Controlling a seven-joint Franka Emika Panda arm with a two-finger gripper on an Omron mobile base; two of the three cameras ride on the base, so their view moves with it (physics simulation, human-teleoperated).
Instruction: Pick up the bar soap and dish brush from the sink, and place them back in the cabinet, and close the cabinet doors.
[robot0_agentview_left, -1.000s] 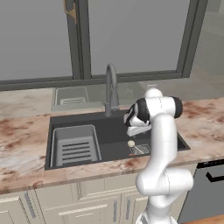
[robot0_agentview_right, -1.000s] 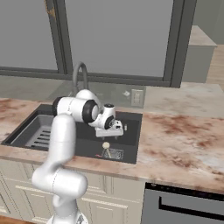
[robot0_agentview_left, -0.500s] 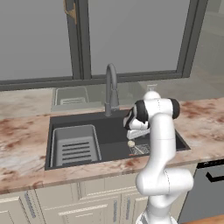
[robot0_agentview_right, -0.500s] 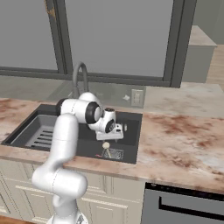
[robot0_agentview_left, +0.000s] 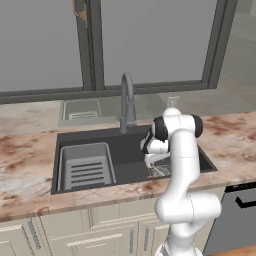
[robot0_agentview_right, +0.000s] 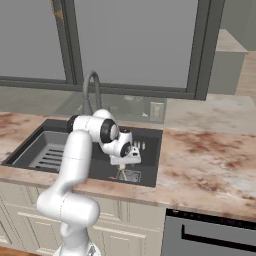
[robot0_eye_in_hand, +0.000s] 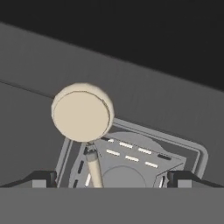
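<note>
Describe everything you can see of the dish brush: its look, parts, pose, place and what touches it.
The dish brush has a round, flat-faced cream head and a thin pale handle, with a small grey collar where they join. The surface looks smooth and matte. In the hand view it lies with its head toward the top, its handle running down between the spread fingertips of the gripper, above the drain plate of the dark sink. The fingers do not touch the handle. In the base views the hand hides most of it.

Cream-headed dish brush lies over sink drain.
</note>
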